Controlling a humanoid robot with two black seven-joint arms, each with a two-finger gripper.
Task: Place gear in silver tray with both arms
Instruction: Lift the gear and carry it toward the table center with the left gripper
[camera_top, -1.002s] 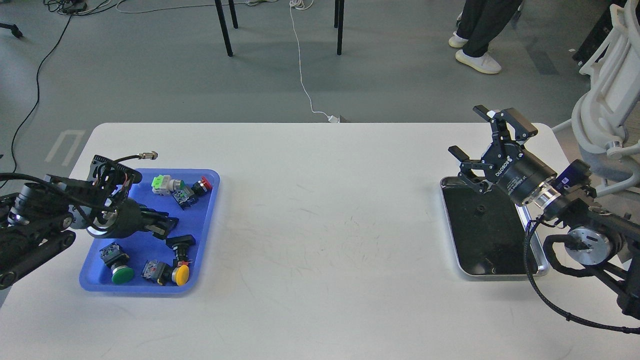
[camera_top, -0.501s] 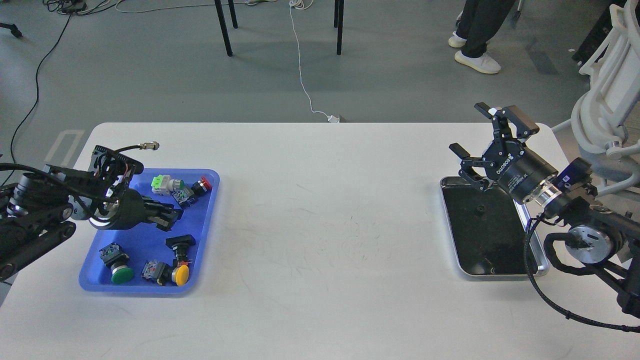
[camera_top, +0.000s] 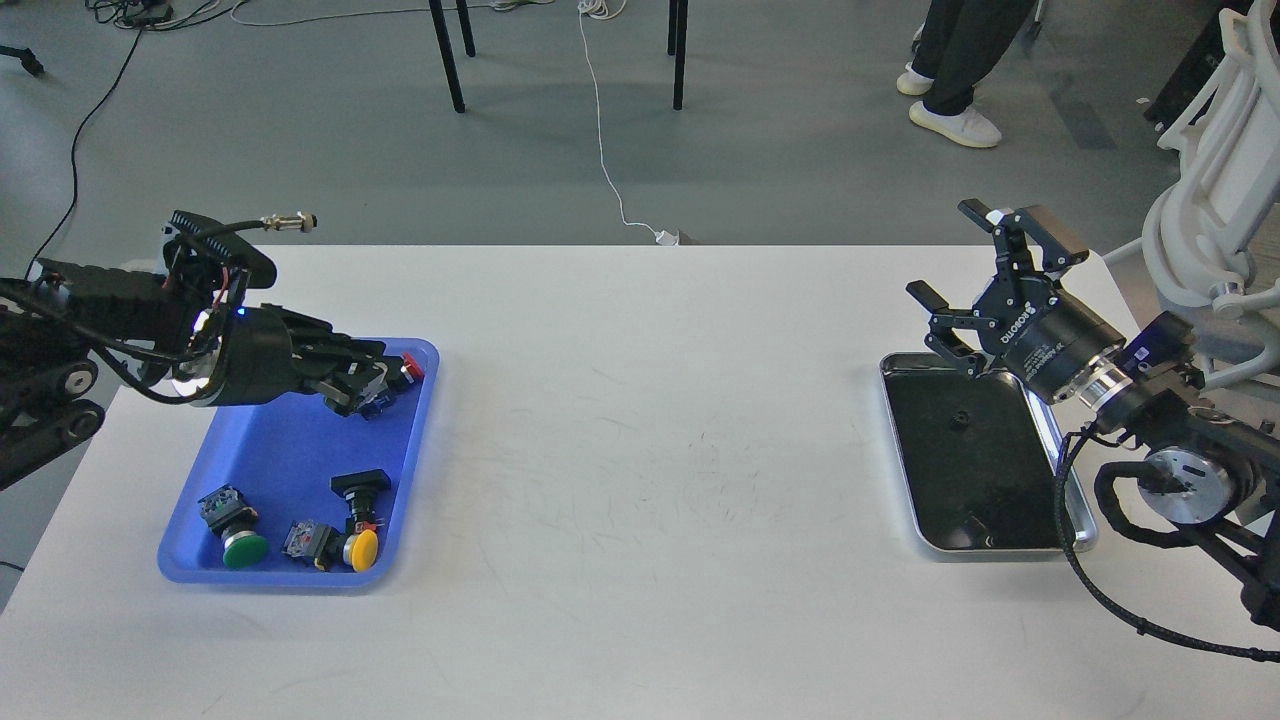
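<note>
The silver tray (camera_top: 990, 547) lies on the white table at the right, with a shiny rim and a dark bottom. A small dark round mark shows on its bottom near the far end. My right gripper (camera_top: 945, 252) is open and empty, and hovers above the tray's far left corner. My left gripper (camera_top: 365, 382) is raised over the far end of the blue tray (camera_top: 280, 450). Its dark fingers lie close together and I cannot tell whether they hold anything.
The blue tray holds several push-button switches: a green one (camera_top: 243, 548), a yellow one (camera_top: 362, 548), a black one (camera_top: 360, 484) and a red one (camera_top: 411, 367) by the left fingers. A white chair (camera_top: 1210, 210) stands past the table's right edge.
My left arm has lifted and swung toward the far end of the blue tray, now covering the green-and-white switch. My right gripper has drifted slightly up and right, still open.
</note>
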